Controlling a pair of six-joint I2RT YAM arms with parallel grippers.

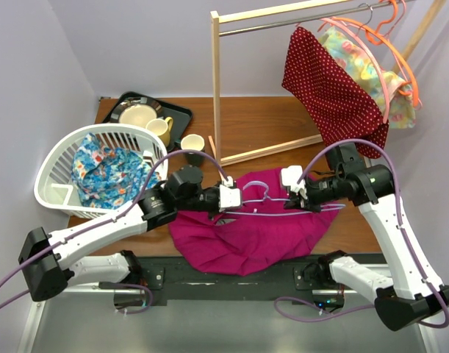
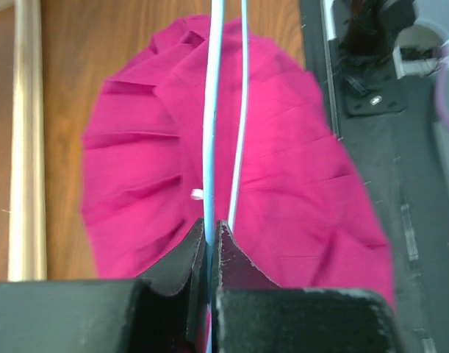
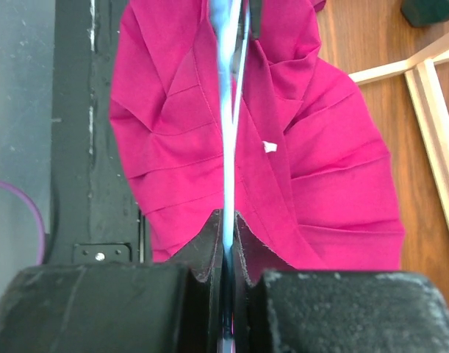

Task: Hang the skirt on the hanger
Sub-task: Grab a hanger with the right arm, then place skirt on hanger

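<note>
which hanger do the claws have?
The pale blue hanger over the skirt, pinched by the left claw and right claw. The orange hangers are up on the rack, untouched.

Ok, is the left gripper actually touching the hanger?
Touching. The left wrist view shows the left gripper shut on the hanger, its pale wire pinched with no gap.

Status: left gripper (image 1: 234, 198) is clamped on the left end of the hanger (image 1: 272, 214), jaws pinched tight on the wire. The right gripper (image 1: 303, 197) is clamped on the hanger's right end, jaws not quite as tight. The fingers point at each other along the hanger, wrists roughly level. The left arm (image 1: 99, 229) reaches in low from the hanger's near-left. The right arm (image 1: 397, 235) comes from near-right, elbow up past the hanger's right end.
</note>
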